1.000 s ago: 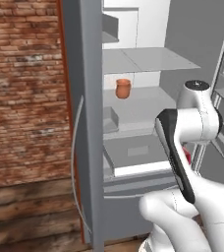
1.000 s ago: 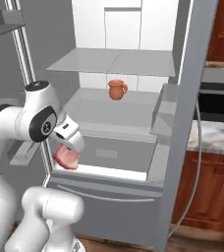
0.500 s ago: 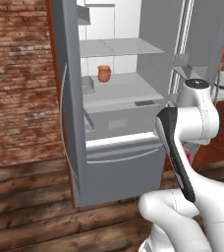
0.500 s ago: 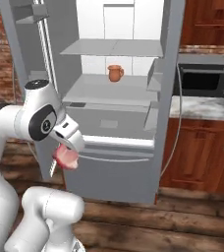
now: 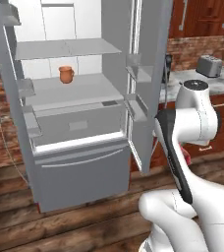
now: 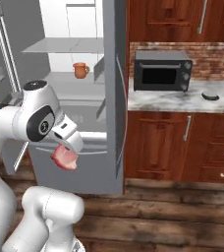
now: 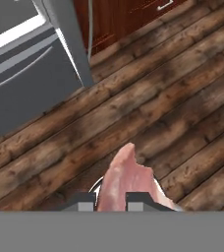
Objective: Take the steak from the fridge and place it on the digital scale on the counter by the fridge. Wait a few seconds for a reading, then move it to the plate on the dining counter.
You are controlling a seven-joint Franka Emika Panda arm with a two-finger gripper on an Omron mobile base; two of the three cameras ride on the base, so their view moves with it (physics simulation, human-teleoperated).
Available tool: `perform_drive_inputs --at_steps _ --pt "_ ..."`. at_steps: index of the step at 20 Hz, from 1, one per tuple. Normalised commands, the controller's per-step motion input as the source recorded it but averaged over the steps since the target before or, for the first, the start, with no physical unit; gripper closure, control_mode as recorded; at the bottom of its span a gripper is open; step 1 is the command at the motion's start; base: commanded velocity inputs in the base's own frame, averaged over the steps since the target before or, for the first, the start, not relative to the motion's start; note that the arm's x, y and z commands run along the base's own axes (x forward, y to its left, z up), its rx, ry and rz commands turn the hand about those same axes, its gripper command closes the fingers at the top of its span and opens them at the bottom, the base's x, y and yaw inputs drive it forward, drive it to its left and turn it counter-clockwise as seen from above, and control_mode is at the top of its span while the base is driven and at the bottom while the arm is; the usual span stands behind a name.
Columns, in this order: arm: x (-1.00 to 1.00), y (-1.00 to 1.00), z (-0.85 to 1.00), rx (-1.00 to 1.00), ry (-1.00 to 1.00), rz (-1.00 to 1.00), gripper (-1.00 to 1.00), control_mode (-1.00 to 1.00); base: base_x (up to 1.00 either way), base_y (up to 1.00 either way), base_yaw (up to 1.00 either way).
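Fridge (image 5: 74, 118) stands open in the left base view, a brown cup (image 5: 66, 74) on a white shelf. From the right base view, the hand (image 6: 67, 147) hangs low before the fridge, clamped on the steak (image 6: 65, 158); the marble tabletop (image 6: 182, 98) with its microwave (image 6: 162, 70) lies to the side. Looking along the hand, the steak dangles over the wooden floor (image 7: 173, 88). Being soft, it could slip out during a fast swing.

I see a wood plank floor (image 7: 182, 98) under me. Behind is a red brick wall (image 6: 212, 61). Dark red-brown cabinets (image 6: 158, 147) stand along it. A black microwave (image 6: 162, 70) and a silver toaster (image 5: 210, 65) sit on top.
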Motion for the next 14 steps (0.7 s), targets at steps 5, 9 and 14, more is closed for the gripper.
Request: perform_drive_inputs --at_steps 5,9,14 --pt "0.0 0.0 0.0 0.0 0.0 0.0 1.0 1.0 0.04 -1.0 -0.09" --pt "0.0 0.0 0.0 0.0 0.0 0.0 1.0 1.0 0.32 -1.0 -0.01" --pt "0.0 0.0 0.0 0.0 0.0 0.0 1.0 1.0 0.69 -0.9 0.0"
